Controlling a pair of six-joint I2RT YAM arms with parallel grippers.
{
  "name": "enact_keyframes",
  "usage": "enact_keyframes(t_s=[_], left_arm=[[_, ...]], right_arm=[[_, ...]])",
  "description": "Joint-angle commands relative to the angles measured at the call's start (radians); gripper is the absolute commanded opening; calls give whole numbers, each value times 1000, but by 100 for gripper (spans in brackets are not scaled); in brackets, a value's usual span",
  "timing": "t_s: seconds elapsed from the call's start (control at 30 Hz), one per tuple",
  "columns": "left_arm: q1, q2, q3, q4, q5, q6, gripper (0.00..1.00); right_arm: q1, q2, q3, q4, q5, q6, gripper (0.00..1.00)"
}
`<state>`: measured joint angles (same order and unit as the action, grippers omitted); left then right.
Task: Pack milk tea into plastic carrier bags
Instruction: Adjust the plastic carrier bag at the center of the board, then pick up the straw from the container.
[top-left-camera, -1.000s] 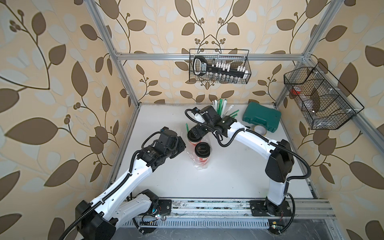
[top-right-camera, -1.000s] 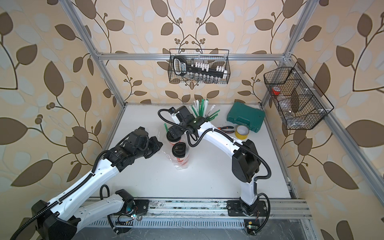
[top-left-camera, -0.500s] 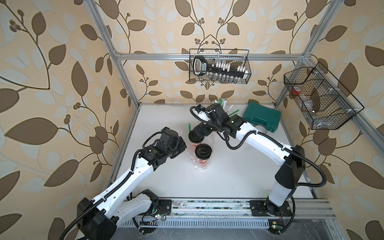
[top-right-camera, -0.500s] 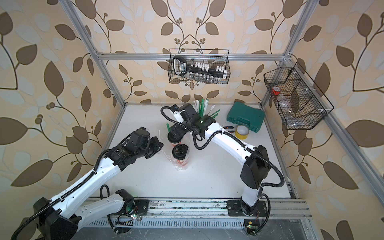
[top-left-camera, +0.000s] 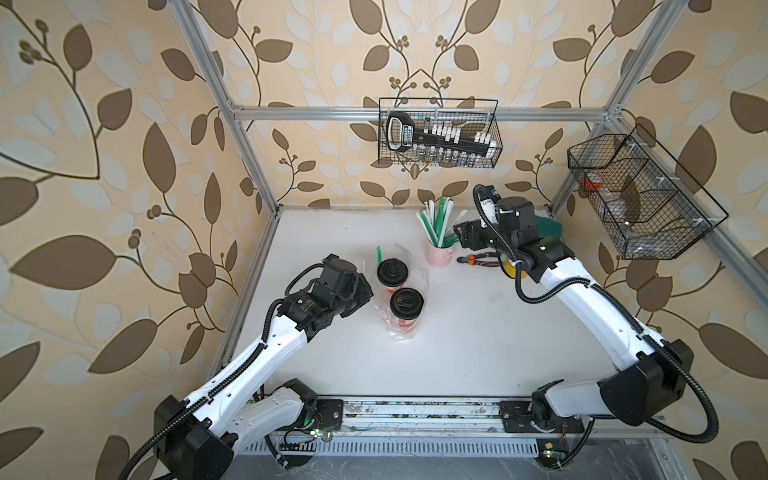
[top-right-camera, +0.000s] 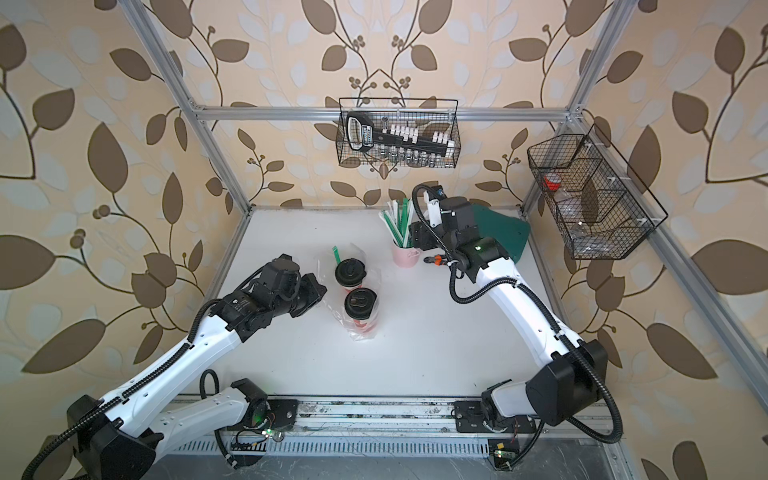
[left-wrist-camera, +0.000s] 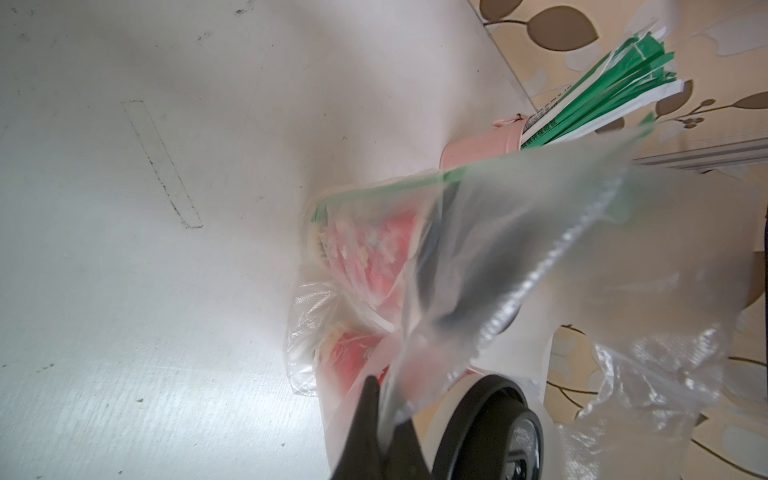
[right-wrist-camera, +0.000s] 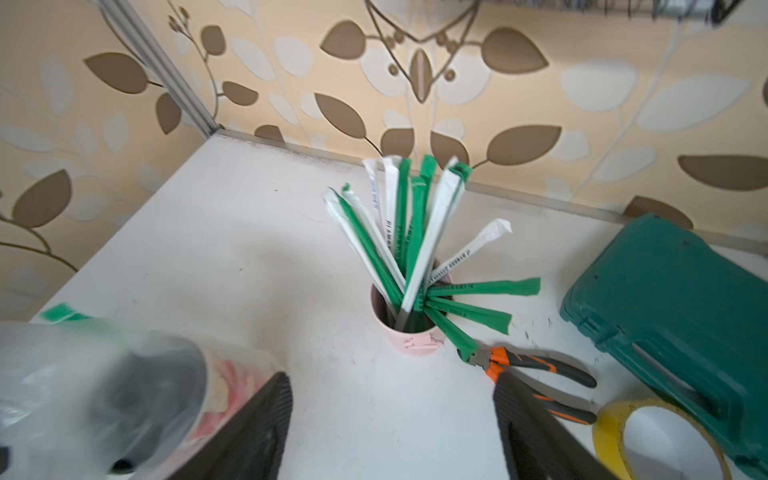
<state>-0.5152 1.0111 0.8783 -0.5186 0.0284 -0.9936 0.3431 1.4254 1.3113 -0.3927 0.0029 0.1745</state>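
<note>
Right hand (right-wrist-camera: 392, 419) has just quit the bag (top-left-camera: 397, 330) and swung over to the straw cup (top-left-camera: 439, 254). A second ago it was down among the lids. Now it hovers just beside the straw cup, on the side away from the bag and above the pliers (right-wrist-camera: 536, 365). Its fingers are spread wide with nothing between them, and its wrist view looks straight into the fan of straws (right-wrist-camera: 409, 232).

Left hand (left-wrist-camera: 384, 417) hasn't budged. It's clenched on a fold of the bag's rim, and I can see the film running up between the black fingertips (left-wrist-camera: 363, 415). That holds the mouth up on the side far from the straw cup.

The teas (top-left-camera: 391, 272) stand upright on the desk (top-left-camera: 478, 340), close together and lids on. They are a short way from the straw cup, toward my left arm. The film wraps around both, so I call them bagged.

One wrapped straw (top-left-camera: 379, 254) already pokes up at the bag, on its far side from the straw cup. It looks tucked in, though I can't be sure through the film.

So the heavy part reads as done. My guess is this reach is for a second straw. They splay every way, so I'll want to close on one alone without tipping the straw cup.
</note>
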Motion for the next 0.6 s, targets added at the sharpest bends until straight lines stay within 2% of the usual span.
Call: enact_keyframes(t_s=[0.0,0.2,0.4,0.57], left_arm=[[13,2,5,16,11,24,0],[14,4,8,12,10,22,0],[14,6,11,4,7,20,0],[14,-2,10,2,2,20,0]], right_arm=[[-40,19,-73,80,-37,93,72],[-62,79,-112,176,-34,170,65],[-70,133,-107,277,-95,227,46],[-70,165,-110,298,-82,247,38]])
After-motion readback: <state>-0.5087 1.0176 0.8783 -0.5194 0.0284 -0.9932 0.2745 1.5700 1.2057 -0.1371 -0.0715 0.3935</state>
